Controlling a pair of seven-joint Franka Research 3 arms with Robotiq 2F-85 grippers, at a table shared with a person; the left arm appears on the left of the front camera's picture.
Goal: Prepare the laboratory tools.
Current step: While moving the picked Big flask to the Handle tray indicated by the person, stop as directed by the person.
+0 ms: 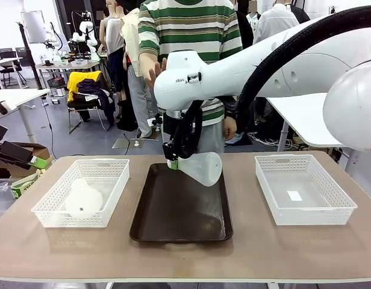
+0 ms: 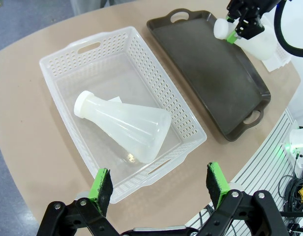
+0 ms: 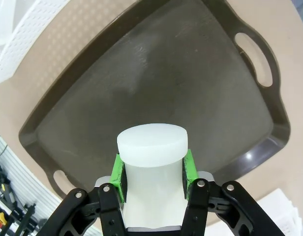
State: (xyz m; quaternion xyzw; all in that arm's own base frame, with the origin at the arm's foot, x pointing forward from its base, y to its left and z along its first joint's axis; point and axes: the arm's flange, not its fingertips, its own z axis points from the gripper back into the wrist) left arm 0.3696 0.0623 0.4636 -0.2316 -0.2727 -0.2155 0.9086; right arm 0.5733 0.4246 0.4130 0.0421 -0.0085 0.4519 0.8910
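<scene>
One frosted-white flask hangs tilted over the far edge of the dark brown tray, and my right gripper is shut on its neck. In the right wrist view its green pads clamp the neck just below the flask's capped mouth, above the tray. A second flask lies on its side in the left white basket, also seen as a flask in the front view. My left gripper hovers open off to the left of that basket, holding nothing.
A second white mesh basket stands at the table's right with a small label on its floor. A person in a striped shirt stands behind the far edge, with a hand hanging near my right arm.
</scene>
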